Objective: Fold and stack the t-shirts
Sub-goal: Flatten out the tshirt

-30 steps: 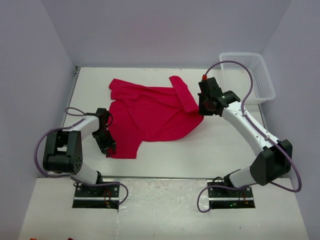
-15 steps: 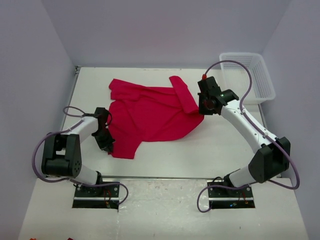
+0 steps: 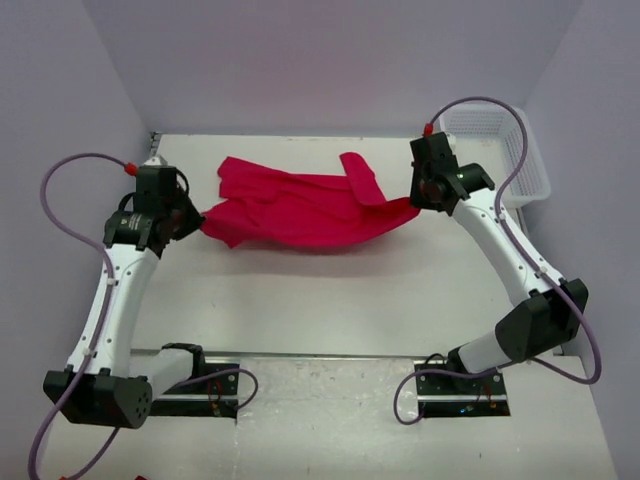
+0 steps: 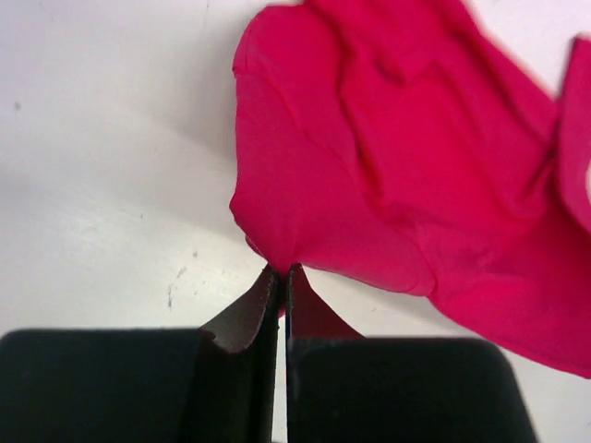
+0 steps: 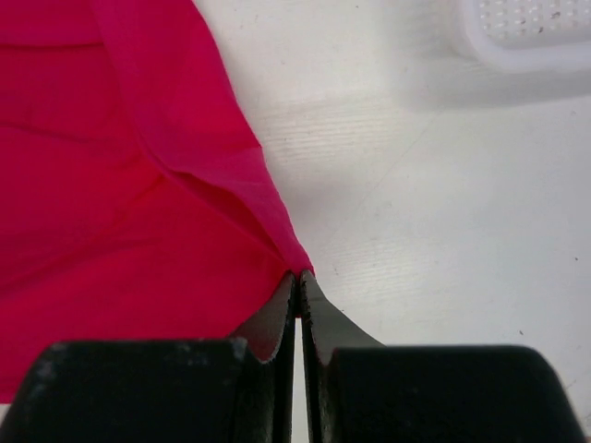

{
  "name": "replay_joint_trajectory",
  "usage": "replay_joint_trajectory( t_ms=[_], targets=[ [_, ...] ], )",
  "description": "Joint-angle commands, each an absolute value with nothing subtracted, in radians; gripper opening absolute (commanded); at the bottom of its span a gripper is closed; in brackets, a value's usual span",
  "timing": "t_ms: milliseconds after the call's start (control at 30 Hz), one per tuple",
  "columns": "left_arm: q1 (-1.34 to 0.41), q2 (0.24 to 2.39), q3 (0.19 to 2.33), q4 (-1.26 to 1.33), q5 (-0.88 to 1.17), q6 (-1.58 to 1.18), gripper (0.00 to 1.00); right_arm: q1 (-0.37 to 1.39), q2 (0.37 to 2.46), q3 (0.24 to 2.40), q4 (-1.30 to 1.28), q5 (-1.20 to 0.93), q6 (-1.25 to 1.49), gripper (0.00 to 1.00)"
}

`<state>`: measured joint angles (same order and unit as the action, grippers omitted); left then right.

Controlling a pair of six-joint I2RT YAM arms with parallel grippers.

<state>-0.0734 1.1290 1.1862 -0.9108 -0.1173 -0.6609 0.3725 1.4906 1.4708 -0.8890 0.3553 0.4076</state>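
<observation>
Red t-shirt [image 3: 300, 210] sags between left gripper [image 4: 282, 277] and right gripper [image 5: 297, 281], both clamped on its edges; tension could slip either thin pinch.

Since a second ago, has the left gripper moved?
Yes. The left gripper, shut on the t-shirt, has gone away from its base plate toward the table's far edge, drawing the hem along.

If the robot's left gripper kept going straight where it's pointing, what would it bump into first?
The red t-shirt. The left gripper pinches its edge in shut jaws, and more cloth bunches straight ahead; how high that cloth hangs is unclear.
</observation>
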Motion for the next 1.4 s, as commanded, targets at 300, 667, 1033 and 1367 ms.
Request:
replay_joint_trajectory(
  t_ms=[300, 667, 1033, 1367],
  targets=[
    [-0.072, 1.038, 1.725, -1.022, -0.241, -0.554, 0.0, 0.347, 1.427, 1.964, -1.067, 0.379, 0.377, 0.0],
    [-0.074, 1.121, 2.078, -0.962, -0.244, -0.506, 0.0, 0.342, 1.514, 2.21, -1.161, 0.472, 0.305, 0.0],
    [-0.074, 1.258, 2.29, -0.824, -0.112, -0.472, 0.0, 0.342, 1.585, 2.439, -1.138, 0.434, 0.278, 0.0],
    [-0.074, 1.273, 2.281, -0.785, -0.031, -0.476, 0.0, 0.344, 1.479, 2.385, -1.083, 0.434, 0.275, 0.0]
  ],
)
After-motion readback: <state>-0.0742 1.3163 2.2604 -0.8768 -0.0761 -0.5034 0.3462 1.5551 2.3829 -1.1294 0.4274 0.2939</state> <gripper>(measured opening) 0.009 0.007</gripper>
